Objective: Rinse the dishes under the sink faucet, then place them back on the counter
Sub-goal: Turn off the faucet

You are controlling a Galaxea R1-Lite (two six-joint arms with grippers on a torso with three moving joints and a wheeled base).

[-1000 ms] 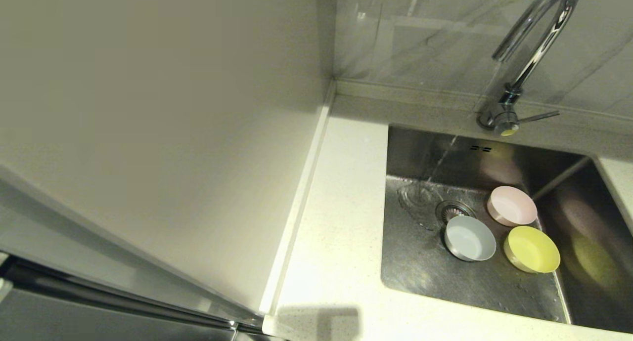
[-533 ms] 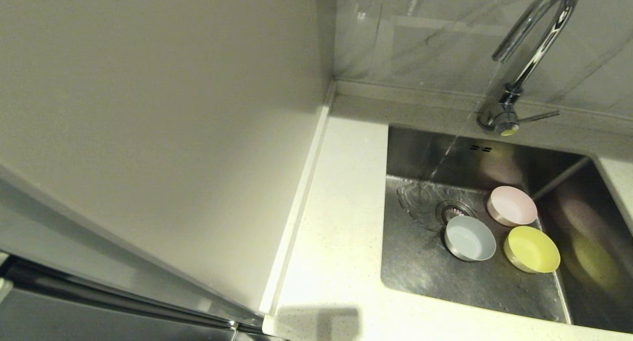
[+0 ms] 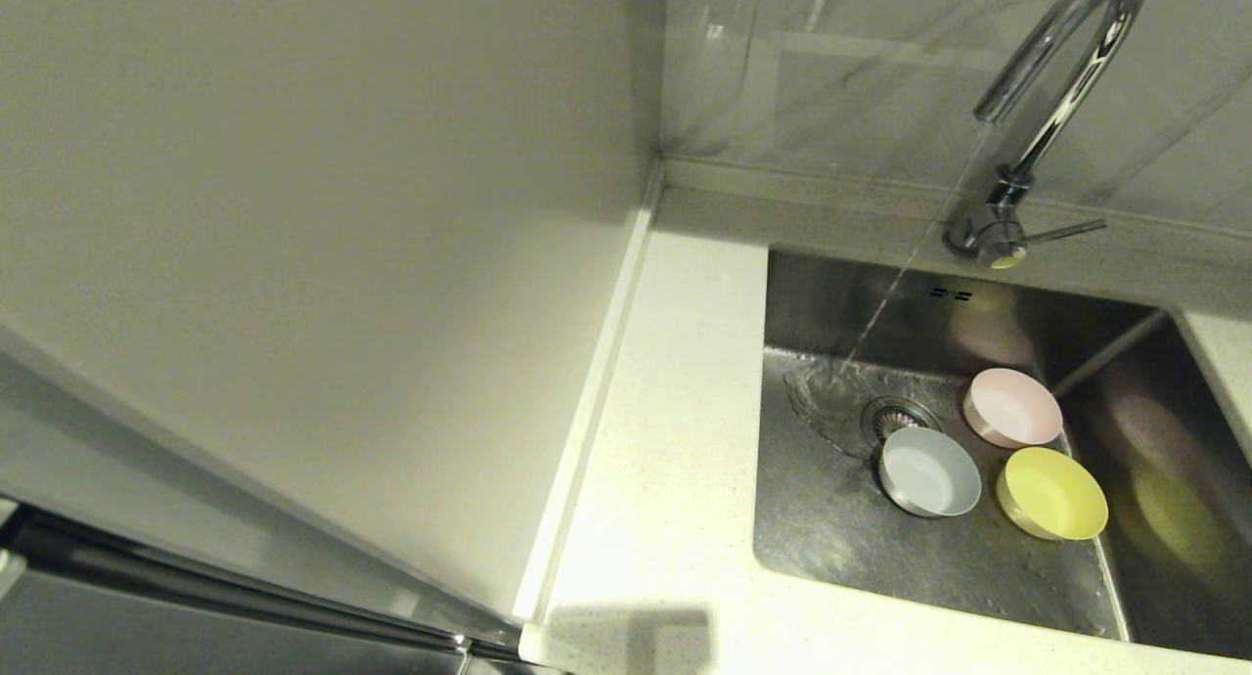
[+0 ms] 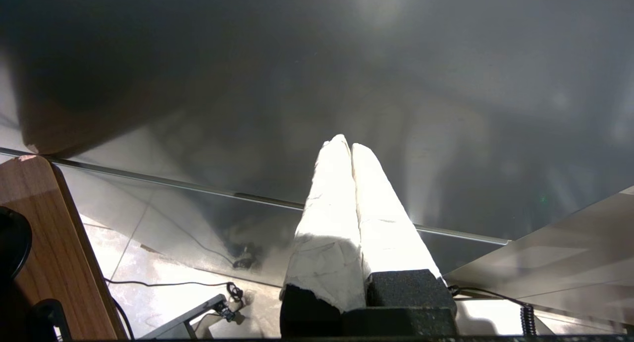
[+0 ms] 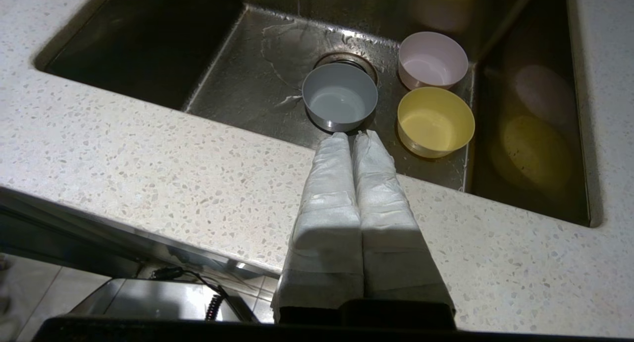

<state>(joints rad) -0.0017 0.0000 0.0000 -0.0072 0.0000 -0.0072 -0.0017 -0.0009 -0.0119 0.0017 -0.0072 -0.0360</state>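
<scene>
Now the water stream (image 3: 885, 308) from the faucet (image 3: 1047, 117) reads thinner than a second ago, a slim thread striking the sink (image 3: 831, 518) floor beside the drain (image 3: 895, 416); the bowls have not shifted. I count three bowls, all upright on the sink floor and none on the surface (image 3: 665, 440): the blue-white bowl (image 3: 929, 472) just beside the drain and covering part of it, the pink bowl (image 3: 1012, 407) against the far right corner of the basin floor, the yellow-green bowl (image 3: 1051, 492) by the right wall, nearer me. One faucet, one drain, two overflow slots (image 3: 951, 293). My right fingers (image 5: 354, 139) are pressed together with nothing between them, poised over the near edge of the surface, tips towards the blue-white bowl. My left fingers (image 4: 345, 143) are likewise closed and empty, parked low before a dark glossy panel (image 4: 346, 59), away from the sink. The faucet's arch is cut off at the top of the head view, neither arm shows there, and blurred reflections of the bowls smear the sink's right wall.
</scene>
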